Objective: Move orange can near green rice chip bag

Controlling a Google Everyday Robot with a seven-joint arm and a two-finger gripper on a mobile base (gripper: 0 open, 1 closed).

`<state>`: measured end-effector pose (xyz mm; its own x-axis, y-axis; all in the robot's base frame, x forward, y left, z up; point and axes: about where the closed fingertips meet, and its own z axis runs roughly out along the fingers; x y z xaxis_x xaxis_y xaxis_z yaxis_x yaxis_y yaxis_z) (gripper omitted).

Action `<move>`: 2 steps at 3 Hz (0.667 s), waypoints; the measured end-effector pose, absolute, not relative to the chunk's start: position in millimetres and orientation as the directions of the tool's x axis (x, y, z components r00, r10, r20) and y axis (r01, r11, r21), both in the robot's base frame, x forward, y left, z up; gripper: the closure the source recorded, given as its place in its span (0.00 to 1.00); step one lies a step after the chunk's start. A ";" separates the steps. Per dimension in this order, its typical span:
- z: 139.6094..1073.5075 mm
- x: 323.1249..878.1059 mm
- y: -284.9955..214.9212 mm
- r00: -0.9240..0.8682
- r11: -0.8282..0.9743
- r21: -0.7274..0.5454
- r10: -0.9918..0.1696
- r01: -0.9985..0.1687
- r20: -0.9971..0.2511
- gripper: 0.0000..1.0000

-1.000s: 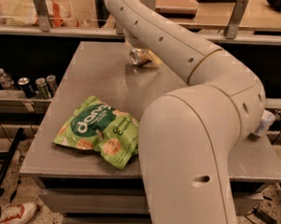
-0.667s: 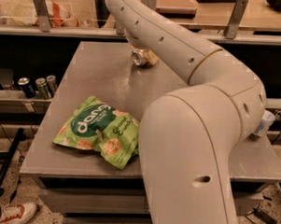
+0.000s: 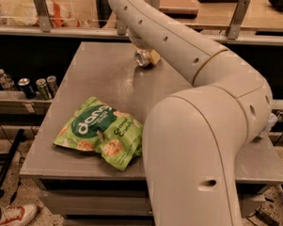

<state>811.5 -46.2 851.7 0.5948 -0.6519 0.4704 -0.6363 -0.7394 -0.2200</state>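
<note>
The green rice chip bag (image 3: 100, 132) lies flat on the grey table (image 3: 91, 70), near the front left. The orange can (image 3: 143, 58) is at the far middle of the table, tipped with its silver end towards the camera, right under the end of my arm. My gripper (image 3: 149, 54) is there, mostly hidden behind my arm, closing on the can, which still rests on the tabletop. The can is well behind the bag, with bare table between them. My large pale arm covers the right half of the view.
Dark cans (image 3: 38, 87) and a clear bottle (image 3: 3, 79) stand on a low shelf left of the table. A railed counter (image 3: 65, 30) runs behind it. A pale object (image 3: 269, 125) shows past my arm at right. A shoe (image 3: 17, 215) is on the floor.
The can and gripper have shifted slightly to the right and towards the camera. The bag has not moved.
</note>
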 end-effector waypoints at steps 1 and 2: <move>856.9 810.3 -48.4 0.588 -0.736 -0.233 -0.657 -0.636 0.472 1.00; 873.1 808.6 -52.6 0.569 -0.734 -0.257 -0.660 -0.629 0.491 1.00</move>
